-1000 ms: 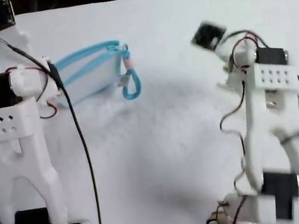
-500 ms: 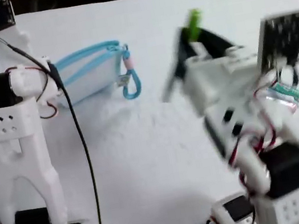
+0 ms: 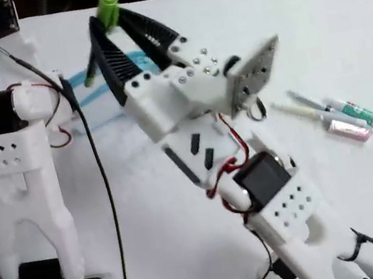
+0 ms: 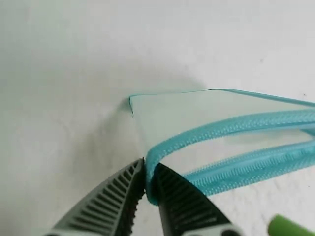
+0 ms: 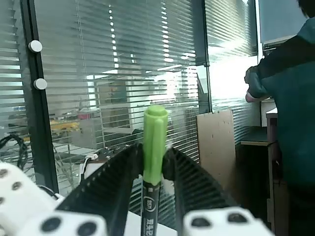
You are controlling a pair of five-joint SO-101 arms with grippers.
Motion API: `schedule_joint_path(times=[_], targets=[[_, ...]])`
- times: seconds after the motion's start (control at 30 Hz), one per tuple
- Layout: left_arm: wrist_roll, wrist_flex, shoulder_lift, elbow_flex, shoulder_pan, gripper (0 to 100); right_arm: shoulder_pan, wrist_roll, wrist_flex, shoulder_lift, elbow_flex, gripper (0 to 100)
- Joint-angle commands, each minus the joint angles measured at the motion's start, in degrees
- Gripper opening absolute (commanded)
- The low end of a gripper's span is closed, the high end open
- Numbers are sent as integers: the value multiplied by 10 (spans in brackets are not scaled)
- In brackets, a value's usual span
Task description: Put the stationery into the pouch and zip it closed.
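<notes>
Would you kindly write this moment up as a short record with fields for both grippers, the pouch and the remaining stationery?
left gripper: shut on the pouch's zip edge at one end
right gripper: shut on a green-capped pen, cap end outermost
pouch: clear with a blue zip, lying on the table, zip open
loose stationery: several pens lying together on the table, on the right arm's side, apart from the pouch
task state: held pen not yet inside the pouch; zip not closed
</notes>
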Motion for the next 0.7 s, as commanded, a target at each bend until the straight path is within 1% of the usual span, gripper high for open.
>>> schedule_joint_path(times=[0.0, 0.07, 0.2, 0.33, 0.57, 0.67], targets=[[-3, 2, -1, -10, 0, 21, -4, 9, -16, 22, 2, 18], [-3, 2, -1, -10, 0, 21, 0, 11, -15, 44, 6, 18], [-3, 2, -1, -10, 0, 21, 19, 54, -19, 81, 27, 18], [-3, 2, -1, -11, 0, 21, 24, 96, -68, 106, 68, 18], [-3, 2, -1, -11, 0, 21, 18, 166, -86, 111, 119, 21], [-3, 2, -1, -11, 0, 21, 20, 175, -103, 109, 114, 21]])
